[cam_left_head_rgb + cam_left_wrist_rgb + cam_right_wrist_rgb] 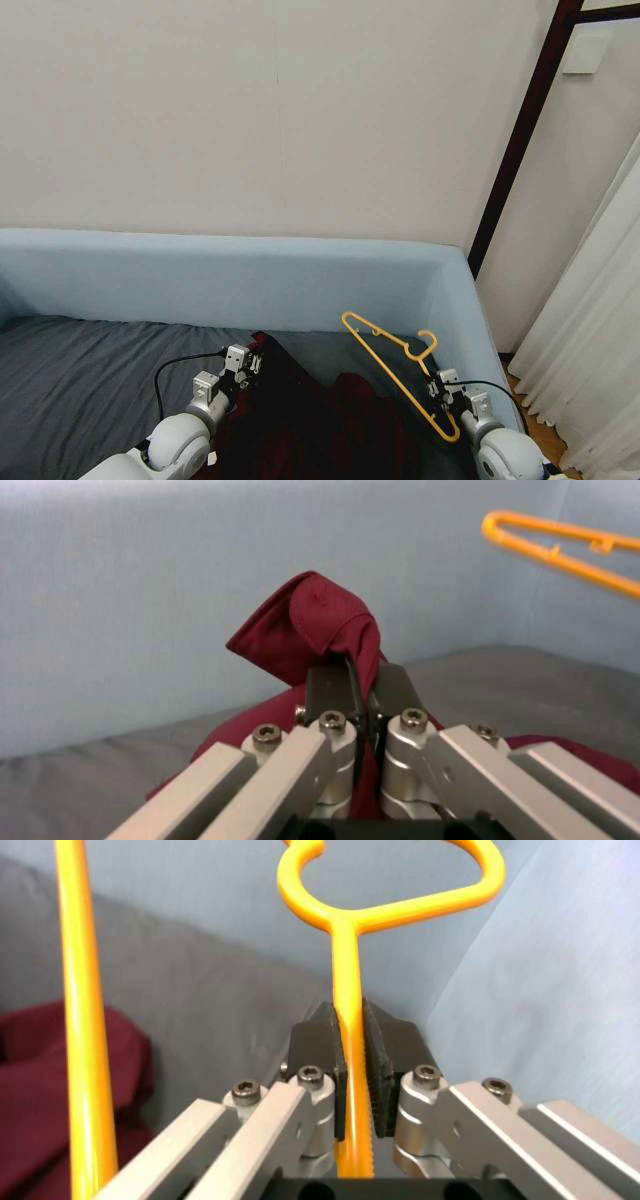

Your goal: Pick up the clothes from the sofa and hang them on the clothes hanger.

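A dark red garment [310, 415] lies on the grey sofa seat [80, 380]. My left gripper [252, 366] is shut on a lifted fold of it; the left wrist view shows that red cloth [315, 626] pinched between the fingers [330, 694]. My right gripper [440, 388] is shut on an orange clothes hanger [395, 365], held up above the garment's right side. In the right wrist view the hanger's bar [345, 990] runs between the pads [385, 1054], with its hook loop [390, 885] beyond them. The hanger's end [560, 544] also appears in the left wrist view.
The sofa has a pale blue backrest [220, 275] and a pale blue right arm [460, 320]. A white wall rises behind it. A dark door frame [520, 140] and white curtains [590, 350] stand to the right.
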